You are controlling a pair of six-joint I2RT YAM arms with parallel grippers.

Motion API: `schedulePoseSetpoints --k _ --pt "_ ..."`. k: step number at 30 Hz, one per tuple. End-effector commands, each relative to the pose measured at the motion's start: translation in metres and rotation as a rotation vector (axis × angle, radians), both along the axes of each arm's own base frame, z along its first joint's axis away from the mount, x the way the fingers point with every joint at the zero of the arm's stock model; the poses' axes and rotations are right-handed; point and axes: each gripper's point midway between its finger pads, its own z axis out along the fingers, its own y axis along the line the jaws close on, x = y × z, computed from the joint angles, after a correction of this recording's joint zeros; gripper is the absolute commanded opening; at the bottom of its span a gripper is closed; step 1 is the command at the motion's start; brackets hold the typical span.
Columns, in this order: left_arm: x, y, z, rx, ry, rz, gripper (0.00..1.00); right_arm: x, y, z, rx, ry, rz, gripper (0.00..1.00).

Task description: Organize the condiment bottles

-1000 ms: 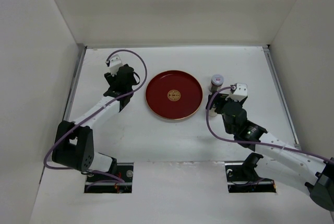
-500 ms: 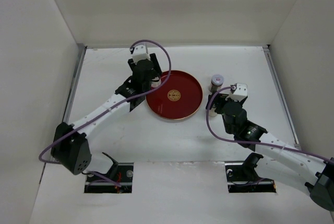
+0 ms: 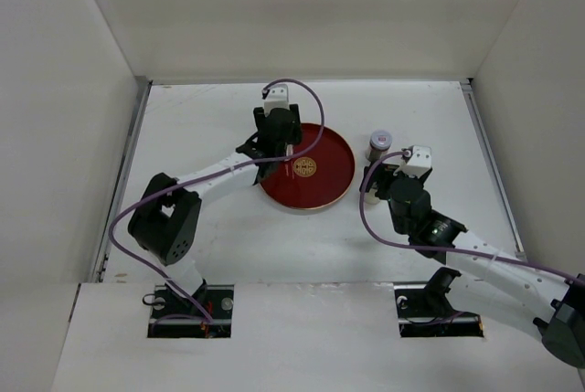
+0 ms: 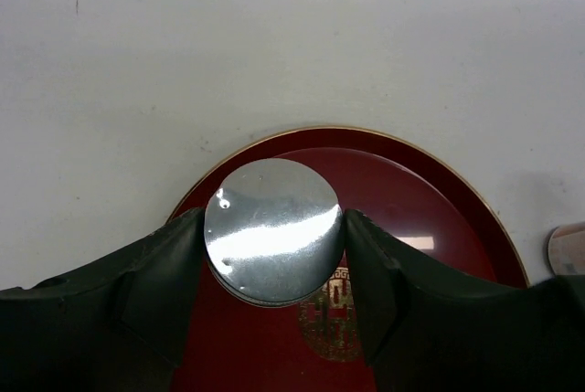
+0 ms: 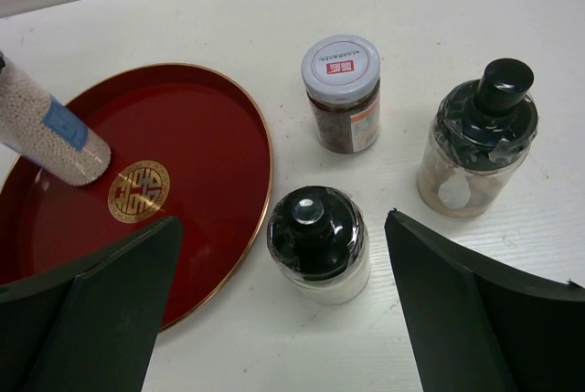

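In the top view the left gripper (image 3: 281,140) reaches over the left half of the red plate (image 3: 329,177), which lies mid-table (image 3: 274,246). The right gripper (image 3: 373,184) sits just off the plate's right rim, and the brown jar (image 3: 378,145) stands beside it, a little farther back. In the left wrist view the two dark fingers (image 4: 155,291) are clamped on either side of the round silver cap of the tall whitish bottle (image 4: 272,227). The bottle is seen end-on above the plate (image 4: 430,218), with the gold emblem (image 4: 329,323) just under it. In the right wrist view the tall whitish bottle (image 5: 46,132) has its lower end at the plate's (image 5: 201,145) floor, just beside the emblem (image 5: 138,191). Whether it rests there or hangs a hair above, I cannot tell. The right gripper (image 5: 281,227) is spread wide, and its fingers (image 5: 101,310) stand well clear on both sides of a dark-capped bottle (image 5: 318,244) that stands on the table just outside the plate's rim. Beyond this bottle stands the brown jar (image 5: 343,104) with its pale lid. Off to the right is a second dark-capped bottle (image 5: 475,141) (upright, like the other two), apart from both.
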Motion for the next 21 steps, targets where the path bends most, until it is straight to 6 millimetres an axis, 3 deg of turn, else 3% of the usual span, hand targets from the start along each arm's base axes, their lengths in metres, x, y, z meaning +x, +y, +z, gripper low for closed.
schedulePoseSetpoints --k 1,6,12,15,18,21 --pt "0.012 -0.004 0.049 -0.097 -0.186 0.031 0.46 0.004 0.008 0.023 0.050 -0.050 0.016 1.00" --pt "0.006 0.001 0.031 -0.090 -0.171 0.040 0.72 0.001 0.005 0.030 0.059 -0.068 0.014 1.00" --pt "-0.002 0.009 0.042 -0.103 -0.196 0.055 0.90 -0.002 0.002 0.029 0.063 -0.058 0.009 1.00" --pt "-0.016 0.010 0.065 -0.136 -0.239 0.041 0.99 0.000 -0.005 0.015 0.050 -0.014 -0.021 1.00" --pt "-0.032 0.016 0.097 -0.186 -0.297 0.032 1.00 0.006 -0.011 0.004 0.026 0.020 -0.053 1.00" --pt "-0.059 0.036 0.123 -0.259 -0.353 0.039 1.00 0.011 -0.014 -0.003 0.014 0.048 -0.077 1.00"
